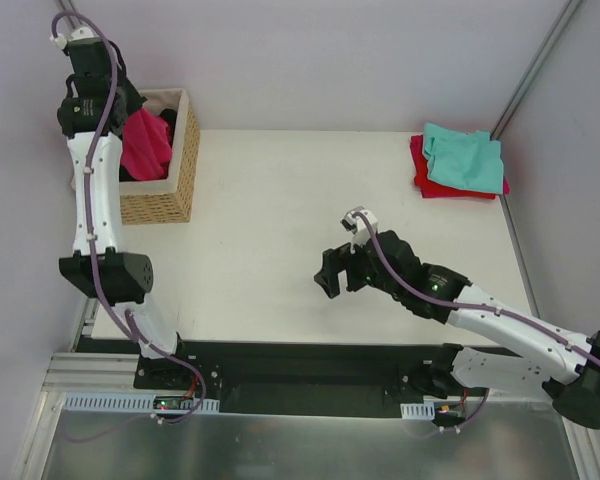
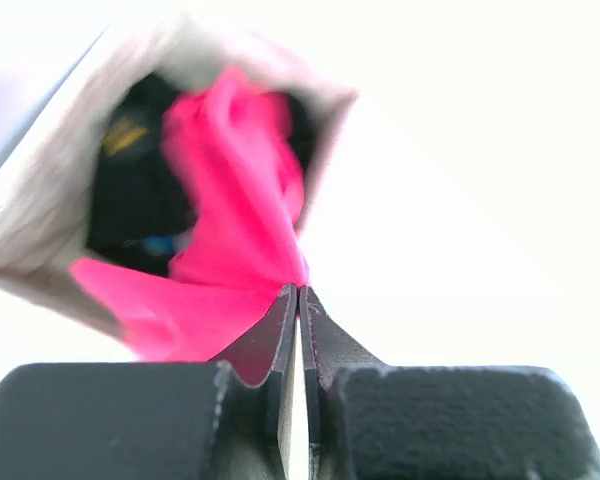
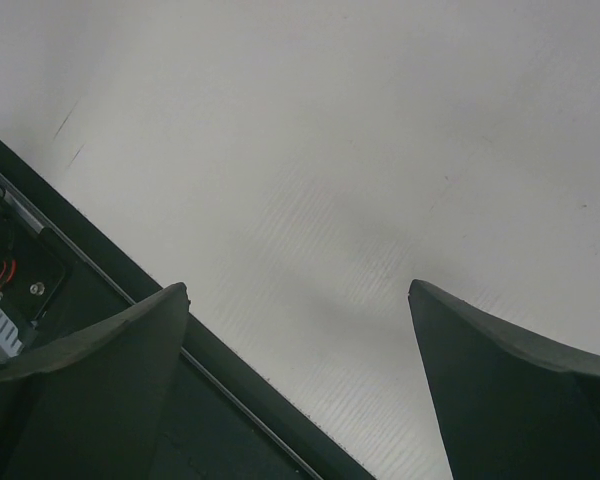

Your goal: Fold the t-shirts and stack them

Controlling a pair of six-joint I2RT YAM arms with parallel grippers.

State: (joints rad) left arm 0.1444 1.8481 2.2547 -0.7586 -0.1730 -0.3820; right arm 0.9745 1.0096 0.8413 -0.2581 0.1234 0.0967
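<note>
From above, the left arm [image 1: 95, 190] reaches to the far left corner, its wrist over a wicker basket [image 1: 180, 175] that stands on the white counter [image 1: 270, 210]. The pink shirt [image 1: 145, 145] is bunched inside the basket, and its crumpled length runs roughly from the far side toward the near side. At the far right corner a folded teal shirt [image 1: 465, 160] lies on a folded red shirt [image 1: 425, 185]. The teal one's long side runs left to right, slightly askew (red shows only along its left and near edges). The right gripper [image 1: 327, 275] hangs over the bare middle of the counter, well apart from both the basket and the stack, and points toward the left.

In the left wrist view, the left gripper [image 2: 298, 290] is closed, its two fingers pressed together with only a thin slit between them. It pinches the pink shirt at the fingertips. The cloth stretches as a long, narrowing band from the basket's mouth to the tips, with another fold spilling out to the left (the view is blurred, so no label or seam can be made out).

In the right wrist view, the right gripper's fingers stand wide apart with nothing between them. Under them are the bare counter and its dark edge strip [image 3: 90, 280].
</note>
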